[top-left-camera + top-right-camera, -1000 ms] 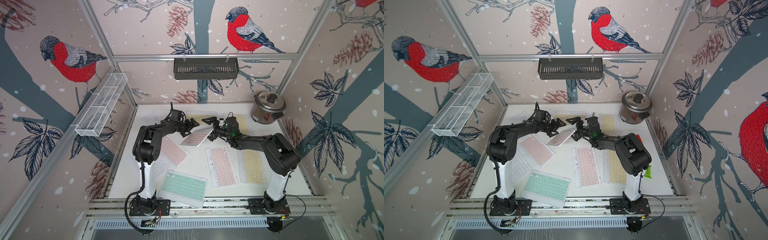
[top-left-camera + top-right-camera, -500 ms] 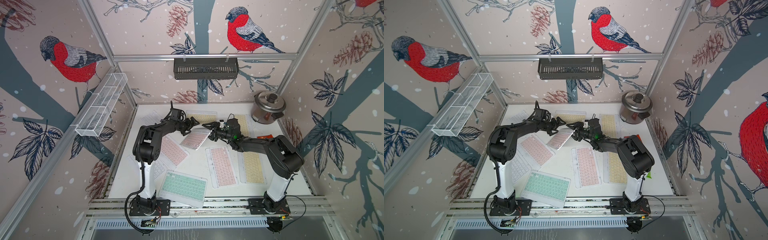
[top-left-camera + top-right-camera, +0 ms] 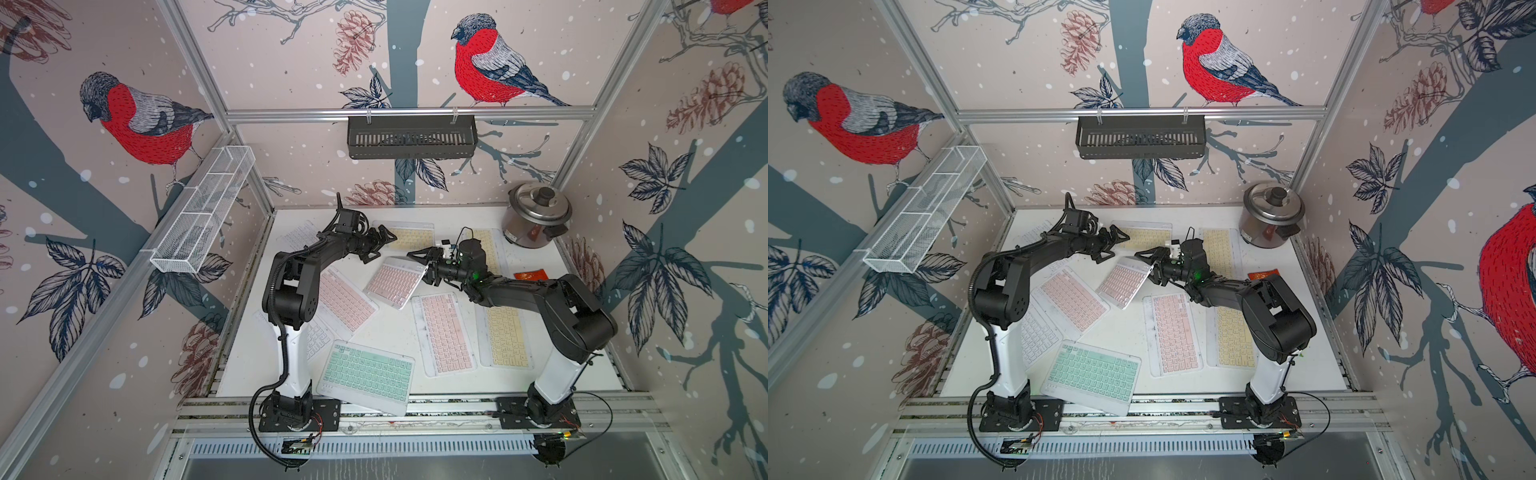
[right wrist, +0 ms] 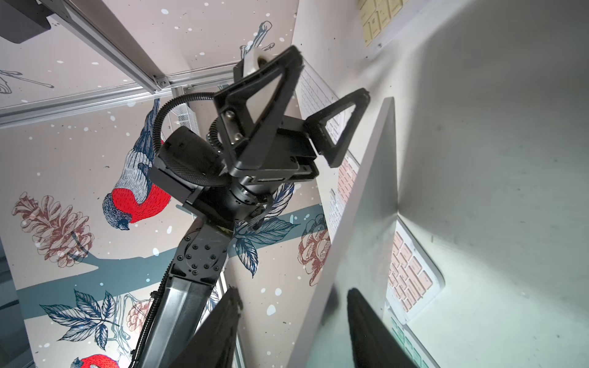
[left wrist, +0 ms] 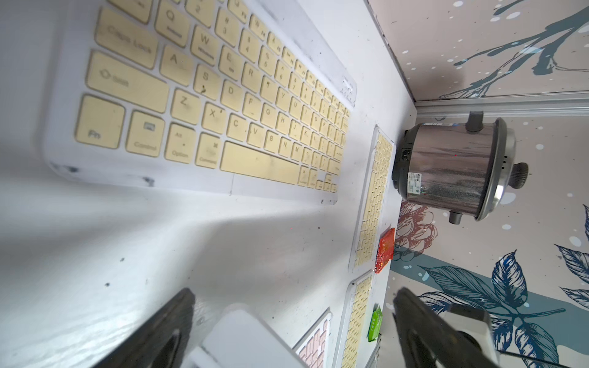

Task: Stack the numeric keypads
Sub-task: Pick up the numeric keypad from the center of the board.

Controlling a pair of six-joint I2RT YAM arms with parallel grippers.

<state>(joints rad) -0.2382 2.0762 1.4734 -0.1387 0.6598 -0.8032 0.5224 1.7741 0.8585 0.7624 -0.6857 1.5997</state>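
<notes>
Several numeric keypads lie flat on the white table: pink, yellow, mint and white. One more pink keypad is tilted up off the table. My right gripper is shut on its right corner, and in the right wrist view its grey underside runs askew between the fingers. My left gripper hangs open just behind the keypad's far edge, apart from it.
A steel rice cooker stands at the back right corner. An orange packet and a green packet lie by the right wall. A white wire basket and a black basket hang on the walls.
My right gripper's jaws have come together on the tilted pink keypad's corner. The left gripper has stayed open beside it.
</notes>
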